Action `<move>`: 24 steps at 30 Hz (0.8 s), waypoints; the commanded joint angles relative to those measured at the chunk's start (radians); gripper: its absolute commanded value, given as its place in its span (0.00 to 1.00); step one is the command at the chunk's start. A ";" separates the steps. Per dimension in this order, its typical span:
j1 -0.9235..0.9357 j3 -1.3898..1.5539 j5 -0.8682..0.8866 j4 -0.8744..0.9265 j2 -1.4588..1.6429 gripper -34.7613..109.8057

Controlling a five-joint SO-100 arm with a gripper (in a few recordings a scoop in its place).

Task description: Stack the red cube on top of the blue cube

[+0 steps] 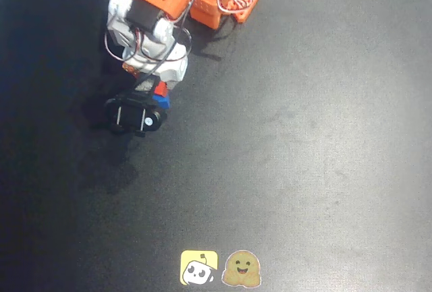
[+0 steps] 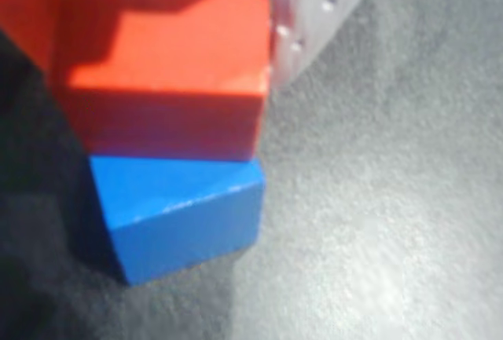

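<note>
Wrist view, nearest: blue cube (image 2: 177,214) on the dark table (image 2: 377,238), corner turned forward. Directly on top, touching: red cube (image 2: 169,81), turned slightly against it. Beside the red cube, a pale finger (image 2: 287,34) of the gripper (image 1: 156,90); the cube most likely gripped. Overhead: both cubes tucked under the arm (image 1: 152,32).

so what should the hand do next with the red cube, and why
Probably open the hand slowly and lift straight up. In the wrist view the red cube already sits on the blue cube, slightly twisted relative to it, with a white finger against its side, so a gentle release should leave the stack standing.
</note>
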 commanded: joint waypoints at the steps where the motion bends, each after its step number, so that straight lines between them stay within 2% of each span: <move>1: 0.006 -0.005 0.005 0.006 0.043 0.24; 24: 0.003 0.017 0.003 -0.044 0.100 0.24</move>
